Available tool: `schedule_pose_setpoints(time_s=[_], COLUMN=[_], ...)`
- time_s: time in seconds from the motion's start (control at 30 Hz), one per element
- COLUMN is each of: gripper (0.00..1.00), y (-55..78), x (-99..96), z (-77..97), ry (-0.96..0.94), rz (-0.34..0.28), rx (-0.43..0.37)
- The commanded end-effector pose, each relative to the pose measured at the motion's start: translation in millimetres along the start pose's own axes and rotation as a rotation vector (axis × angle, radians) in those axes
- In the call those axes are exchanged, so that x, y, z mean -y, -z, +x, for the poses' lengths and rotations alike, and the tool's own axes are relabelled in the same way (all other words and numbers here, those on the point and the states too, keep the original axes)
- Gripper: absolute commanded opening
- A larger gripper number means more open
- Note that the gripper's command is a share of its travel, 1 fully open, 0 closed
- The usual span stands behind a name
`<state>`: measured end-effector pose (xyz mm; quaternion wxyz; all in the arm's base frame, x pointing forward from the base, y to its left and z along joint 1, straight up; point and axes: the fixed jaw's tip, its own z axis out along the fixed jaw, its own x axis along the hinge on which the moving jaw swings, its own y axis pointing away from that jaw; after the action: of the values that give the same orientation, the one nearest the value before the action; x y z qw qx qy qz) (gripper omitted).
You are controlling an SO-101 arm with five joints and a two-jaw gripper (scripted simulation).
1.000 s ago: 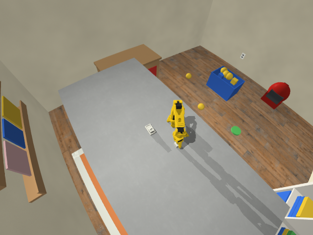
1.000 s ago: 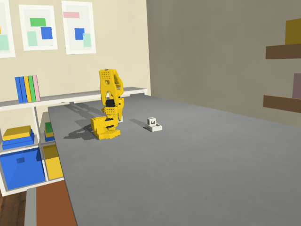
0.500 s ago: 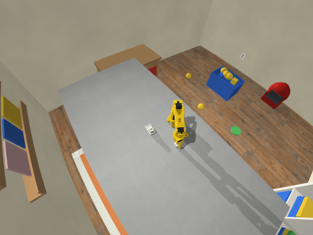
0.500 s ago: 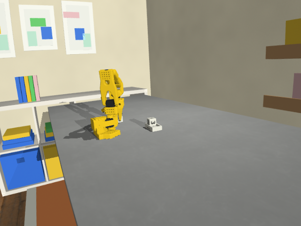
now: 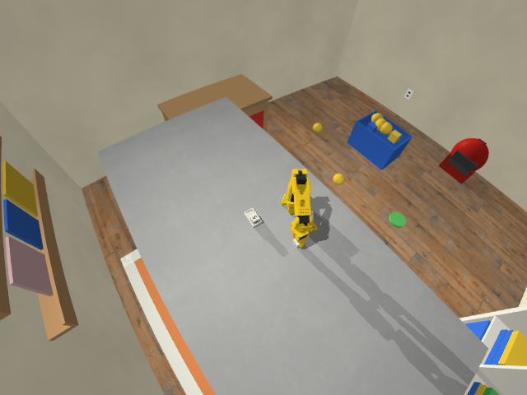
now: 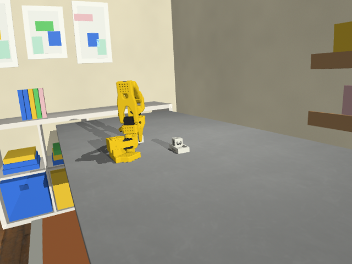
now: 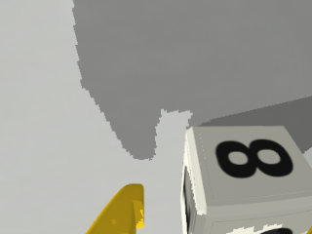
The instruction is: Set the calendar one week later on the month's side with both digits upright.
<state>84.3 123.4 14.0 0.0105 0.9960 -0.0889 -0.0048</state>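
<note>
One numbered cube (image 5: 254, 218) (image 6: 177, 142) sits in the tray (image 5: 248, 211) (image 6: 183, 150); its mate (image 5: 296, 243) (image 6: 142, 139) (image 7: 253, 163) stands outside on the bench (image 5: 191, 183) (image 6: 215, 193) (image 7: 34, 122), presumably for turning, between the partly open, empty gripper's (image 5: 300, 245) (image 6: 141, 140) (image 7: 224, 210) fingers.

No visible change from earlier pictures to now.
</note>
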Motion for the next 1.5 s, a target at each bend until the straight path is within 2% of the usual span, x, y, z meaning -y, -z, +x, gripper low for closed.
schedule_pose_setpoints(time_s=[0.0,0.5,0.93,1.27,1.47], gripper=[0.25,0.17,0.16,0.01,0.00], y=[4.7,4.8,4.7,4.7,4.8], x=[9.0,13.6,14.3,14.3,14.3], z=[2.8,2.8,2.7,2.7,2.7], ry=[-0.003,-0.003,-0.003,-0.003,-0.003], rz=[0.040,0.041,0.041,0.041,0.041], rx=[-0.015,-0.015,-0.015,-0.015,-0.015])
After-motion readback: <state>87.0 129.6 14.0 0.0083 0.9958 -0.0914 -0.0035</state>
